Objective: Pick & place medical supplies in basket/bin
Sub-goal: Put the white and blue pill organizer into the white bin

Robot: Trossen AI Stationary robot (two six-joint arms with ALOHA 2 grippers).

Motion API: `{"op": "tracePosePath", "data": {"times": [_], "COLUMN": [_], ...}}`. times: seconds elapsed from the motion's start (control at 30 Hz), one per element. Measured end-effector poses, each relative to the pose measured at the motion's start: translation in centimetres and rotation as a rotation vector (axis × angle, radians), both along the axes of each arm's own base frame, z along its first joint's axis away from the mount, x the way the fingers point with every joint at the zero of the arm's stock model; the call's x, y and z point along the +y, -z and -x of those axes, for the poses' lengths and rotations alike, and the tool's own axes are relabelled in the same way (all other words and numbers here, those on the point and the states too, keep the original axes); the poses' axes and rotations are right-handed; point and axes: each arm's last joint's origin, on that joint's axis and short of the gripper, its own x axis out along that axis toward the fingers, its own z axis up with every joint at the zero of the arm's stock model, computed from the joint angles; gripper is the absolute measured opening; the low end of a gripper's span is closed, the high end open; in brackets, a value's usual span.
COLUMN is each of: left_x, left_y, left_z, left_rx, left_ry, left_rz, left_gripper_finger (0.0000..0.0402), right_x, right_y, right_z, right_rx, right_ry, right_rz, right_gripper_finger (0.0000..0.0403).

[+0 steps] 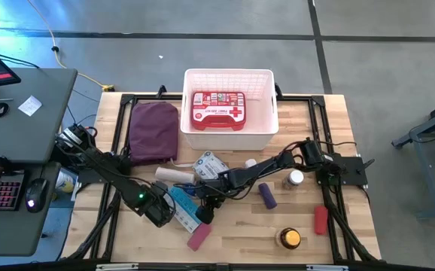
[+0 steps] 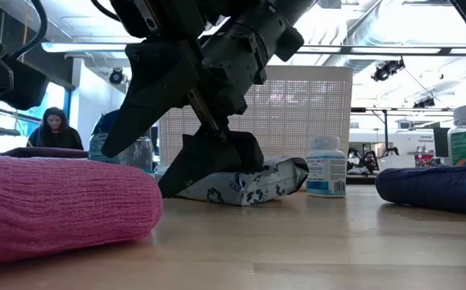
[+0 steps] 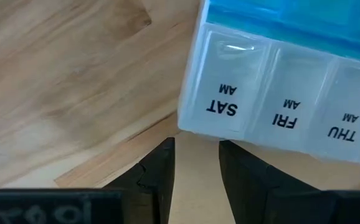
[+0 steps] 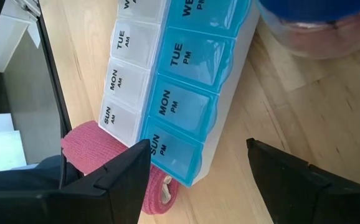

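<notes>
Pill organizer (image 4: 167,93) between both open hands, pink roll (image 4: 105,152) touching its end.

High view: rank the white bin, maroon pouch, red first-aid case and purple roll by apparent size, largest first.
1. White bin
2. Maroon pouch
3. Red first-aid case, lying inside the bin
4. Purple roll

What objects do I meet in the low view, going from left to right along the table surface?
pink roll → wipes packet → small white bottle → purple roll
</notes>
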Motion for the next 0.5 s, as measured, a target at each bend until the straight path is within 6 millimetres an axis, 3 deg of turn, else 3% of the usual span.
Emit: {"op": "tracePosePath", "data": {"times": [0.23, 0.4, 0.5], "left_x": [0.1, -0.7, -1.0], "left_y": [0.4, -2.3, -4.1], "left_z": [0.4, 0.0, -0.2], "left_rx": [0.062, -0.025, -0.054], "left_ry": [0.004, 0.023, 0.017], "left_rz": [0.050, 0.106, 0.052], "left_gripper_finger": [0.0161, 0.0161, 0.0161], "right_x": [0.0, 0.0, 0.0], "right_y": [0.0, 0.0, 0.0], "right_z": [0.0, 0.0, 0.0], "right_rx": [0.000, -0.001, -0.001], "right_ry": [0.000, -0.005, -0.007], "right_rz": [0.000, -0.001, 0.000], "right_gripper_finger": [0.0259, 0.0259, 0.0259]}}
